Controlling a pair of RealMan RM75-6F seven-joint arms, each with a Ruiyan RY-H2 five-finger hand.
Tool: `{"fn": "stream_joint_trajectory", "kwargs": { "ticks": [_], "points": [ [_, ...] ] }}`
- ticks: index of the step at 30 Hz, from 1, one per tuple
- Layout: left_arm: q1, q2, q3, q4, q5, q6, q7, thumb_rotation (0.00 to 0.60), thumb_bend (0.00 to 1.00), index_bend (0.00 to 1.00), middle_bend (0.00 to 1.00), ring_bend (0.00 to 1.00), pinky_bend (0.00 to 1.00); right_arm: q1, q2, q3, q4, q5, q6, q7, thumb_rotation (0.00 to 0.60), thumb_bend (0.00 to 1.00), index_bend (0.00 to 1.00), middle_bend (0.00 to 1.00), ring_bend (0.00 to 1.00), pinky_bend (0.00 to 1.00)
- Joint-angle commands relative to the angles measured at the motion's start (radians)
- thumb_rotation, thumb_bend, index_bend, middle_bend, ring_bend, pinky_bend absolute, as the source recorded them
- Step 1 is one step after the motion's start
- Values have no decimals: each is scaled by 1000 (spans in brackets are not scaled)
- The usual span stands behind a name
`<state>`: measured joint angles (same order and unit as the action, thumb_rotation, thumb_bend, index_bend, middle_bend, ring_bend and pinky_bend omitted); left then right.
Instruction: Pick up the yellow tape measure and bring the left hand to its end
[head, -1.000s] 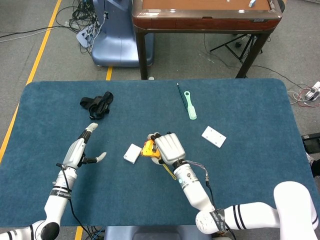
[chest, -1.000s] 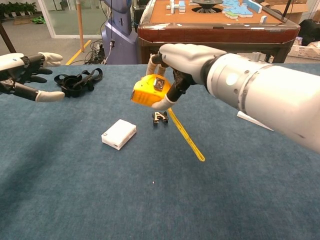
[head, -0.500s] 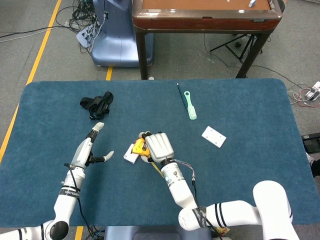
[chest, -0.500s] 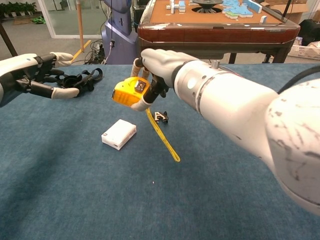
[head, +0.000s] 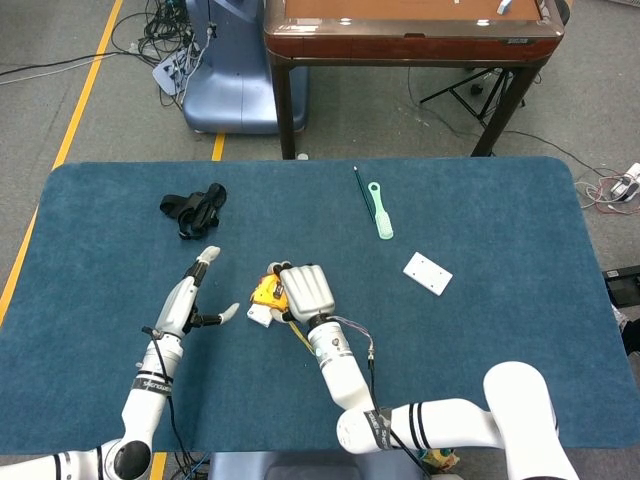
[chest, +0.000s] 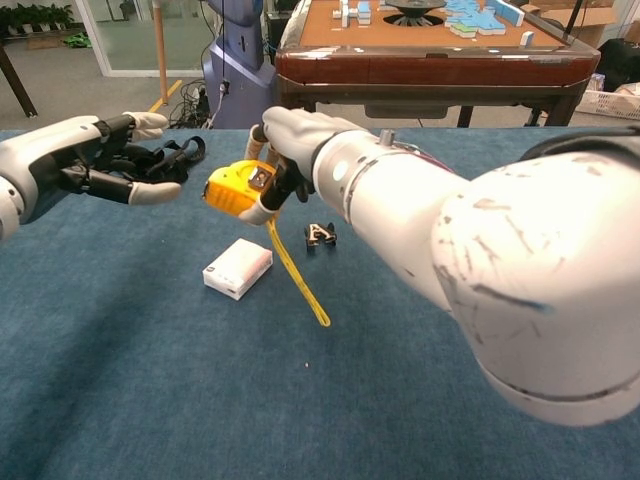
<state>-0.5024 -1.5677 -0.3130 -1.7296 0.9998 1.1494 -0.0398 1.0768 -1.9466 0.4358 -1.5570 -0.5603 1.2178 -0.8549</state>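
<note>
My right hand (chest: 290, 150) (head: 303, 290) grips the yellow tape measure (chest: 238, 188) (head: 266, 292) and holds it above the blue table. A length of yellow tape (chest: 296, 282) hangs out of the case down to the right, its end near the table surface. My left hand (chest: 110, 160) (head: 195, 295) is open with fingers spread, a short way left of the case and not touching it or the tape.
A small white box (chest: 238, 268) (head: 260, 315) lies under the tape measure. A small black clip (chest: 320, 235) sits beside the tape. A black strap bundle (head: 195, 208) lies at the back left, a green tool (head: 379, 210) and a white plate (head: 427, 273) to the right.
My right hand has carried the tape measure leftward and the hanging tape followed. My left hand has moved right, closing most of the gap to the case.
</note>
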Motion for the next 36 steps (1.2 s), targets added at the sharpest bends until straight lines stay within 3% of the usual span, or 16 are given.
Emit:
{"fn": "stream_joint_trajectory", "kwargs": {
  "ticks": [1,21,36],
  "points": [
    [-5,-14,-2,9,-1,8,3,600,218,0,0,0,0,10,-13,5,16,3,-3,6,600,784,686,696,666,402],
    [-11,-41,-2,19,-16,8,1,600,217,0,0,0,0,66,-68,35,115,27,-35,20,600,788,686,695,668,402],
    [-15,-47,-5,41,-44,-7,1,600,218,0,0,0,0,68,-63,30,105,33,-46,29,600,788,685,695,671,402]
  ]
}}
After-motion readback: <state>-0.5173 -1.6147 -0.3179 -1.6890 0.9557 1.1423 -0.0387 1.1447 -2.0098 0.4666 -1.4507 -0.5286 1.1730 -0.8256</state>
